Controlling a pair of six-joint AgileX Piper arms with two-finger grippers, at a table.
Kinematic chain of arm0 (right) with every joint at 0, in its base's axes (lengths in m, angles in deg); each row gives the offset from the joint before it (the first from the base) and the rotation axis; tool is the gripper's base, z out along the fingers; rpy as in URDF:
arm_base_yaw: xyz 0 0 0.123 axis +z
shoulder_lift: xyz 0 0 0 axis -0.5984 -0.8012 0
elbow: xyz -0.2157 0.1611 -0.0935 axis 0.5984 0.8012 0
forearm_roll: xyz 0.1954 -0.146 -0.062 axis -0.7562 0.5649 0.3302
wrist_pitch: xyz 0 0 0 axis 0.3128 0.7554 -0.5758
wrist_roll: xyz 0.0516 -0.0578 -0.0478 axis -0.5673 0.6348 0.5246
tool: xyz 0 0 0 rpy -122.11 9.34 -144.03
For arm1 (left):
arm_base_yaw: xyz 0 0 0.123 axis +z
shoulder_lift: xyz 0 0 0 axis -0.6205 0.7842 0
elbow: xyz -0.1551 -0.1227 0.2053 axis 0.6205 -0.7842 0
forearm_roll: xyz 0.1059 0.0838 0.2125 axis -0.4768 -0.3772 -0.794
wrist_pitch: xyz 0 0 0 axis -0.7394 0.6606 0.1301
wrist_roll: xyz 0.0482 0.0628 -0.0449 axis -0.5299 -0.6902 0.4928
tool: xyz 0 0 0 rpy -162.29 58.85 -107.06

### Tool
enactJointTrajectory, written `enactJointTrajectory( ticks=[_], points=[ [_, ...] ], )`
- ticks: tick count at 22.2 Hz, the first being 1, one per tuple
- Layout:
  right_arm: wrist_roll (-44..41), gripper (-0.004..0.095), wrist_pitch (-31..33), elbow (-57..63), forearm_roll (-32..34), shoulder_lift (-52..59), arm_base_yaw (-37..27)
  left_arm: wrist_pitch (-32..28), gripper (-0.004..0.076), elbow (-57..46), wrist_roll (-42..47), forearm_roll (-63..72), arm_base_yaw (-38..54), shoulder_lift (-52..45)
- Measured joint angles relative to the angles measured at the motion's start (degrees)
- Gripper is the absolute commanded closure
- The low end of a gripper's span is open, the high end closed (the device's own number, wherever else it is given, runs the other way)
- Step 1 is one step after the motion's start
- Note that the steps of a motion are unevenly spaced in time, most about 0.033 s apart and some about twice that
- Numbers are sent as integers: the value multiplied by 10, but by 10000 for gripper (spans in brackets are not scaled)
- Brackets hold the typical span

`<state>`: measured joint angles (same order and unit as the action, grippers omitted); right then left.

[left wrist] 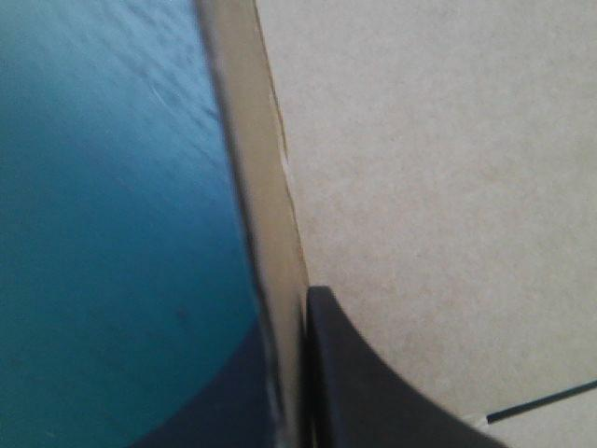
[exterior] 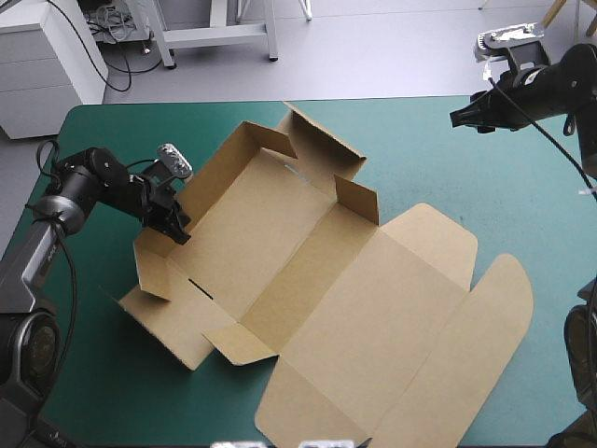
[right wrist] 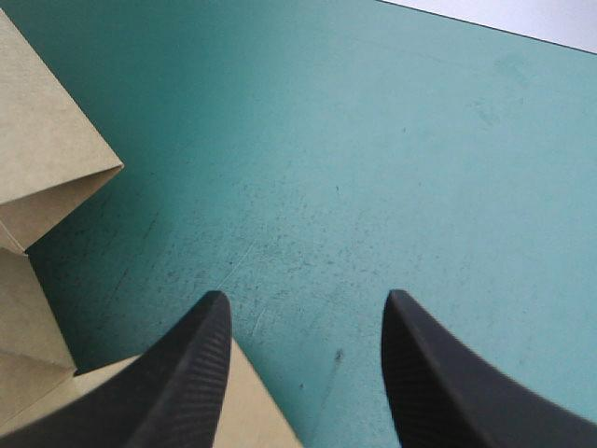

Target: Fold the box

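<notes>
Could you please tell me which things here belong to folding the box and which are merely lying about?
Part of the job:
- brown cardboard box, some walls raised, lid flat
- left gripper with black fin fingers, clamped on the box's left wall
- right gripper, same black fingers, open, holding nothing

Not part of it:
- teal-green table cover, simply lying under the box

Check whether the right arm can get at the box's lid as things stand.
Probably yes: the right tool hangs open above bare teal-green cover, apart from the box, and nothing stands between it and the lid.
</notes>
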<state>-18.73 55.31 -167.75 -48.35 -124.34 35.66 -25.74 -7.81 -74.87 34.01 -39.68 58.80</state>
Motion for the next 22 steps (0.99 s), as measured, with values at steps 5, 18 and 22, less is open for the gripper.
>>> enactJointTrajectory(
  ticks=[5,18,22],
  points=[
    [-12,448,0,9,2,0,0,-96,734,47,-76,-57,-43,0],
    [12,450,-7,167,-109,4,-135,-331,734,62,-203,-167,-225,3],
    [25,450,-10,167,-127,4,-143,-314,734,62,-114,-245,-265,-2]
  ],
)
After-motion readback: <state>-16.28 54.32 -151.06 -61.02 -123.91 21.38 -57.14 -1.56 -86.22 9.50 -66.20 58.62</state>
